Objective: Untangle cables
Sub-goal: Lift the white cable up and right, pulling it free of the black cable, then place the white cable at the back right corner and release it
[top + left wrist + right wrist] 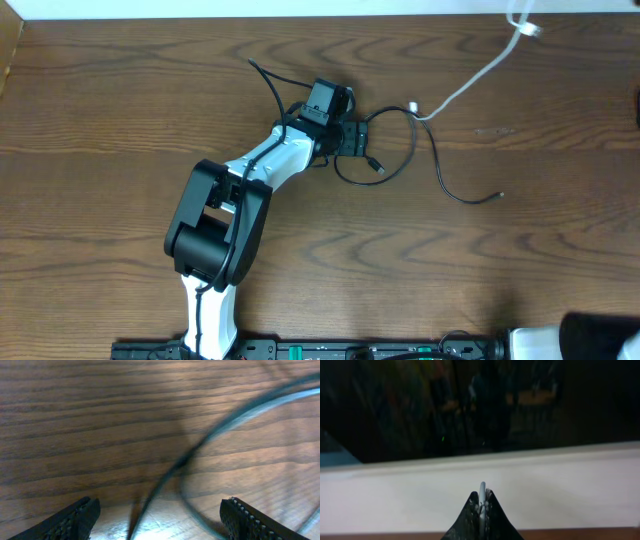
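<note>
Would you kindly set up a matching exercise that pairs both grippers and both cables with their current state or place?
Things:
1. left gripper
2. right gripper
3. black cable
4. white cable

States or places:
a. leads toward the far right corner of the table
b. open, just above the wood
c. shut on the white cable
d. lies looped beside the left gripper

Pairs: 1-b, 2-c, 3-d, 4-a.

Even light, glare on table (pixel 165 515), close black cable (pixel 225 424) blurred, right-wrist background dark
</note>
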Robot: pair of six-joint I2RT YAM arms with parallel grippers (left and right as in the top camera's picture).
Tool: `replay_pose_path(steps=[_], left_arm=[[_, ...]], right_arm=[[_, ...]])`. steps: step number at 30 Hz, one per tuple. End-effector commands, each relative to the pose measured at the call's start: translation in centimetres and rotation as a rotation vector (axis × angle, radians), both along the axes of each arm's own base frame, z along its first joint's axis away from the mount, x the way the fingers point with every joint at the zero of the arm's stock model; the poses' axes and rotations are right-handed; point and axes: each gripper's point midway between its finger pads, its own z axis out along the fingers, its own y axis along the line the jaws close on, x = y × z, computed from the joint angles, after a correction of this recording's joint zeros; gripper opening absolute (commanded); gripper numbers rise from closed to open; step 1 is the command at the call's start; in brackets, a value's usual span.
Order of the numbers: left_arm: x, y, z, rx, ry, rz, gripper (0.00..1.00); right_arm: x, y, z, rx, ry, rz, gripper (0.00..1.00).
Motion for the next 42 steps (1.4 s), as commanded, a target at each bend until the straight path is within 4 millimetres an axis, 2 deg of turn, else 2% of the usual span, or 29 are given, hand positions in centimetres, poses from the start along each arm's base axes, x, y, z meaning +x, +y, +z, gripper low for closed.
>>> replay_pose_path(steps=[1, 4, 7, 14, 19, 23, 27, 31, 34, 37, 42], left_arm=[[0.4, 1.0, -1.0, 0.043, -0.001, 0.049, 0.83], [0.6, 1.2, -1.0, 0.049, -0.006, 0.064, 0.82], [0.8, 1.4, -1.0, 0.061, -0.013, 0.072, 0.82], [0.6, 1.2, -1.0, 0.051, -0.008, 0.065, 0.82], [-0.3, -0.5, -0.5, -0.037, 0.031, 0.003, 0.82], [-0.4, -0.8, 0.3, -0.054, 0.02, -0.024, 0.82], [0.4, -0.1, 3.2, -0.045, -0.058, -0.028, 0.82], [1.2, 2.3, 7.3, -0.009, -0.131, 0.041, 0.82], [1.4, 4.0, 9.6, 0.02, -0.174, 0.077, 0.82], [1.9, 5.3, 11.1, 0.054, -0.226, 0.102, 0.82], [2.2, 5.9, 11.2, 0.077, -0.238, 0.123, 0.82]], right_arm=[[-2.6, -0.9, 1.5, 0.007, -0.041, -0.035, 0.01], [-4.1, -0.9, 1.6, 0.008, -0.04, -0.037, 0.01], [-4.2, 0.2, 0.7, 0.009, -0.003, 0.028, 0.0], [-1.4, 3.7, -4.0, 0.043, 0.176, 0.249, 0.01], [1.3, 3.8, -7.0, 0.065, 0.275, 0.266, 0.01], [2.6, 1.4, -8.4, 0.066, 0.317, 0.156, 0.01], [3.3, -2.3, -9.8, 0.064, 0.36, 0.008, 0.01], [3.6, -5.7, -11.1, 0.072, 0.403, -0.108, 0.01], [4.4, -8.2, -11.8, 0.084, 0.413, -0.166, 0.01], [6.9, -10.9, -12.6, 0.091, 0.4, -0.211, 0.01], [13.4, -14.2, -14.6, 0.081, 0.342, -0.24, 0.01]])
